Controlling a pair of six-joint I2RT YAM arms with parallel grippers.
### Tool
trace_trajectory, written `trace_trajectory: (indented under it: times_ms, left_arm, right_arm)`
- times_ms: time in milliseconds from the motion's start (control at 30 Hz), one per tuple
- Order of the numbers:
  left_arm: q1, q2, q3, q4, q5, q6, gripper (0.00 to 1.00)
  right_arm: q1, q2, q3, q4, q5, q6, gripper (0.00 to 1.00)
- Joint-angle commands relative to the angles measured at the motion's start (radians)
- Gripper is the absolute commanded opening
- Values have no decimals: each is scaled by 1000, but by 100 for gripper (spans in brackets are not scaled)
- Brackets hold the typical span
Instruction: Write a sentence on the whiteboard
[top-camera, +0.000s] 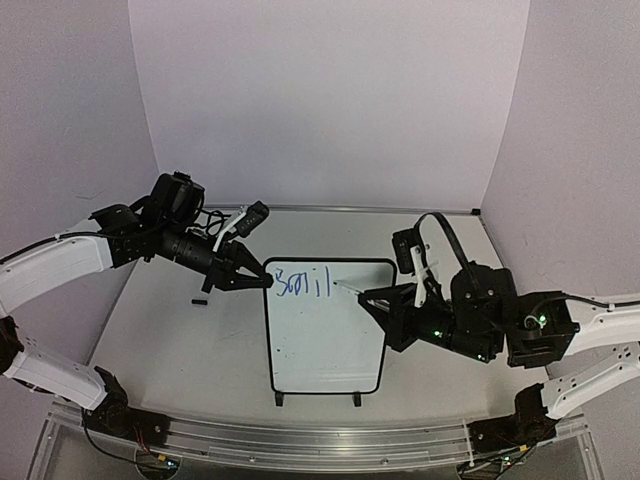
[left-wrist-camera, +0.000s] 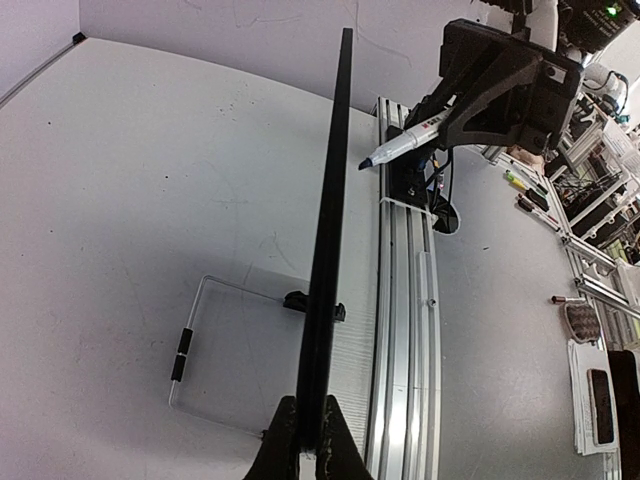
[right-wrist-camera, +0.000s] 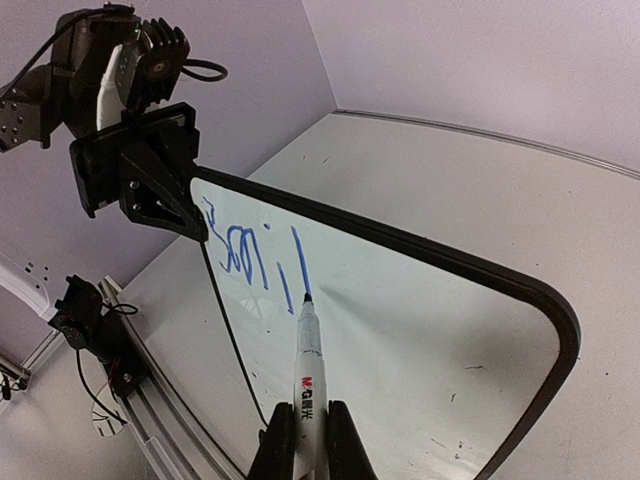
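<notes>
Whiteboard (top-camera: 325, 340) | left fingers (left-wrist-camera: 283, 442) clamp its top-left corner | right fingers (right-wrist-camera: 276, 445) pinch marker (right-wrist-camera: 308, 375), tip at blue sentence (right-wrist-camera: 250, 255)

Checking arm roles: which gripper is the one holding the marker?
The right gripper, shut on the white marker, its tip at the blue writing on the whiteboard. The left gripper only clamps the whiteboard's edge.

Left gripper (top-camera: 262, 279) and right gripper (top-camera: 367, 297) closed
</notes>
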Motion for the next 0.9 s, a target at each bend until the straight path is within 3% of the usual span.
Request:
trace_trajectory:
  times_ms: [0,867]
  left_arm:
    - [-12,19,3,-60,-51,28,0]
    - [-12,26,3,-62,-51,30,0]
  right_arm:
    - [-5,26,34,-15,55,2,0]
    - [-5,-6,48,-63,136,9,0]
